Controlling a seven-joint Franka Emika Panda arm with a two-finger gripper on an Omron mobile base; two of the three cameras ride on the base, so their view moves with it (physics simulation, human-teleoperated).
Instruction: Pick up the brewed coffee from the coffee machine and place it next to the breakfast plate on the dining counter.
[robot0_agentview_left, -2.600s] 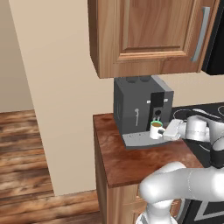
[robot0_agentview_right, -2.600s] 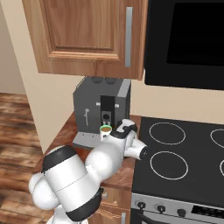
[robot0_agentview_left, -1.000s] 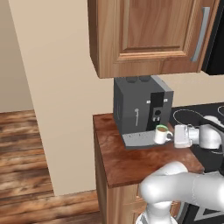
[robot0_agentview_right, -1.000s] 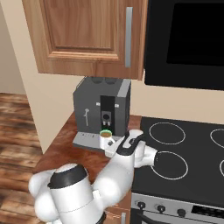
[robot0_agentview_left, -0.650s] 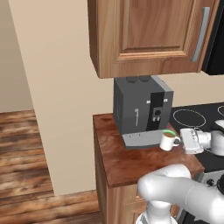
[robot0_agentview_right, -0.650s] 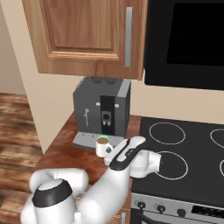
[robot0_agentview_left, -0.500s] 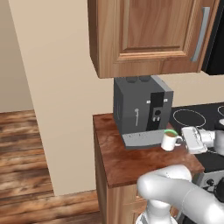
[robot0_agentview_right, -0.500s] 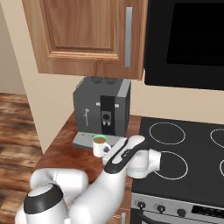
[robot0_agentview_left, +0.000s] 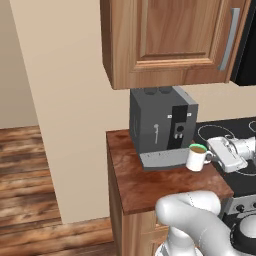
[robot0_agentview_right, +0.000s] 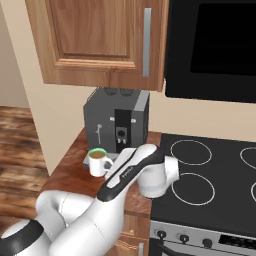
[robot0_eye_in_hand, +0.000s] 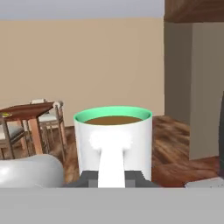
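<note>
End effector (robot0_eye_in_hand: 112, 175) grips mug (robot0_agentview_left: 196, 158) handle (fingertips mostly cropped).

White mug (robot0_agentview_left: 195, 159) with green inner rim and brown coffee; dark grey coffee machine (robot0_agentview_left: 161, 125)

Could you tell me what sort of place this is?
A rendered home kitchen, most likely: a coffee machine on a wooden counter under a wall cabinet, beside a black stove. The gripper holds a mug of coffee.
</note>
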